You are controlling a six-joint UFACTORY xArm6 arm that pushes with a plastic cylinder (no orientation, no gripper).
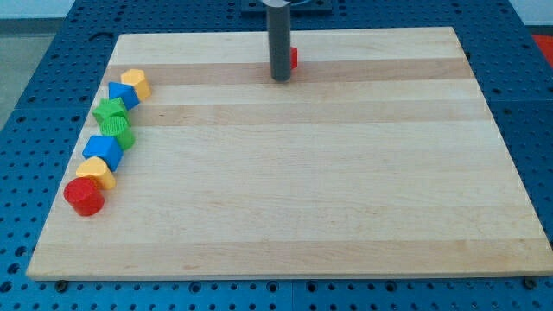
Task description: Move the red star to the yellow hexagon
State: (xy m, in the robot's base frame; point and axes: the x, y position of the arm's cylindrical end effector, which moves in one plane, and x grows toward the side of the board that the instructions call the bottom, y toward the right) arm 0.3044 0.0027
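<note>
My tip [281, 79] rests on the wooden board [302, 190] near the view's top centre. A red block [294, 59], mostly hidden behind the rod, shows just to the right of it and seems to touch it; its shape cannot be made out. A yellow hexagon [136, 82] sits at the top of a row of blocks along the board's left side, far to the left of my tip.
Below the yellow hexagon the row runs down-left: a blue block [123, 94], a green star [110, 110], a green round block [117, 131], a blue block [103, 149], a yellow block [96, 172] and a red cylinder [84, 196].
</note>
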